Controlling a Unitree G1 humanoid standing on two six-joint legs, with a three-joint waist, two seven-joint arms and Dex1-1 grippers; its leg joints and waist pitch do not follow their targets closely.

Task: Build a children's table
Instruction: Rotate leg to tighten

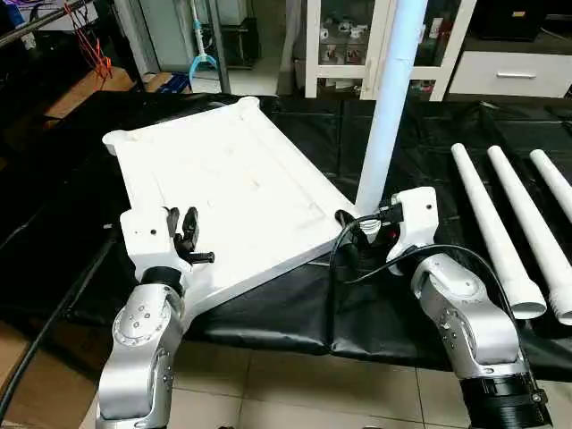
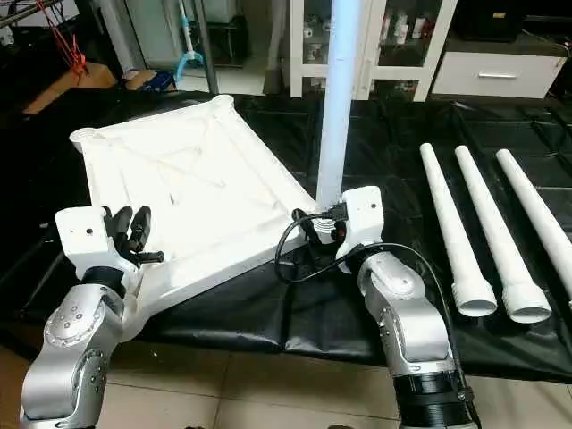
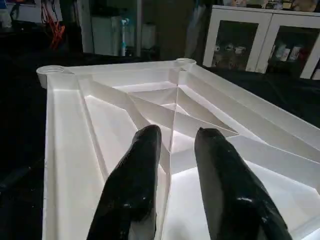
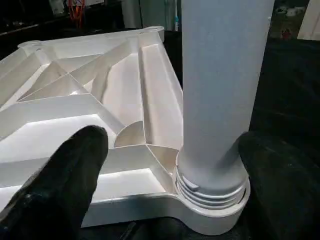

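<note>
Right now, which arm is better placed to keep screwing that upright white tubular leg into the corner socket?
Right. The right gripper stands open around the upright white tubular leg at its socket, threads showing. The left gripper is over the white ribbed plastic tabletop's left part.

A tabletop lies underside-up on a cloth-covered bench, 1 leg standing upright in its near right corner socket. 3 more legs lie side by side to the right; a cabinet stands behind.
</note>
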